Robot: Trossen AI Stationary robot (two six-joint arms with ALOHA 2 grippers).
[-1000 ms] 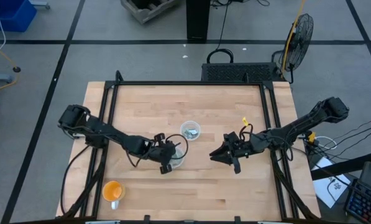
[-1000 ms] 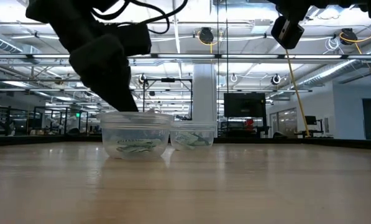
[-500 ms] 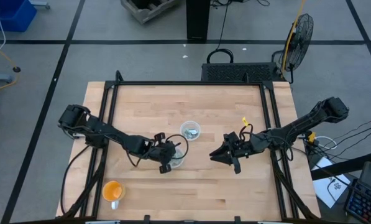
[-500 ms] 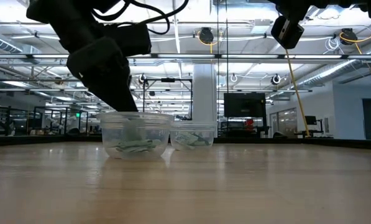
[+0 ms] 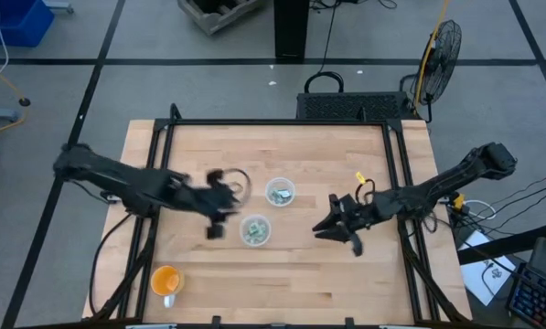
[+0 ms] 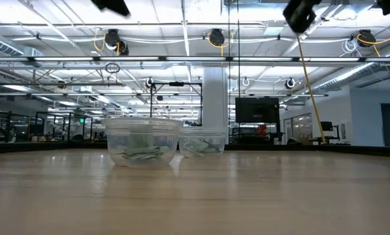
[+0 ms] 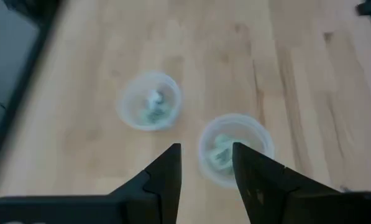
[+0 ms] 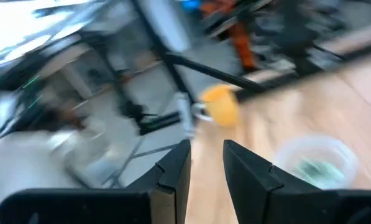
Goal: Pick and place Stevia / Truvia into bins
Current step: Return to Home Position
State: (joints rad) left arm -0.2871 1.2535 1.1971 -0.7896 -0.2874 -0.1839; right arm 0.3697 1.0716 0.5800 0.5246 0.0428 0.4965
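Two clear cups serve as bins. The nearer bin [image 5: 254, 230] [image 6: 142, 140] [image 7: 235, 149] and the farther bin [image 5: 279, 193] [image 6: 203, 142] [image 7: 150, 109] stand on their bases near the table's middle. Green-and-white Stevia / Truvia packets [image 6: 141, 155] lie inside each. My left gripper [image 5: 225, 215] [image 7: 204, 177] hovers left of the nearer bin and well above the table; it is open with nothing between its fingers. My right gripper [image 5: 320, 227] [image 8: 207, 165] hangs to the right of the bins, also open and holding nothing.
An orange cup [image 5: 165, 280] [image 8: 219, 102] stands near the table's front left corner. Bare wood lies between the bins and the right gripper and along the near edge. A black frame [image 5: 273, 122] runs along the table's far and side edges.
My left gripper has risen out of the nearer bin and pulled back toward the table's left edge, leaving the top of the low view almost entirely. The packets stay in the bin. My right gripper has risen a little.
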